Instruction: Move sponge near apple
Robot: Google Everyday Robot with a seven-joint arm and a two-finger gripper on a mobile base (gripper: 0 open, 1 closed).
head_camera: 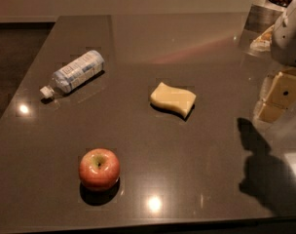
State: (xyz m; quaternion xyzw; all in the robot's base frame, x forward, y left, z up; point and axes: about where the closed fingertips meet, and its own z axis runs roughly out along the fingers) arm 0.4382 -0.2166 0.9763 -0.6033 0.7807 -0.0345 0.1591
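Dark grey tabletop [196, 169] carries one sponge [173, 99] mid-surface, one apple [99, 169] front left, well apart, and one bottle [75, 73]. One gripper [278, 101] hangs at right edge; grip state cannot be told.

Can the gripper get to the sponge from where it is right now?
Probably yes. The gripper hangs over the right side of the table, and only tabletop lies between it and the sponge. The bottle and apple lie farther left, out of that path.
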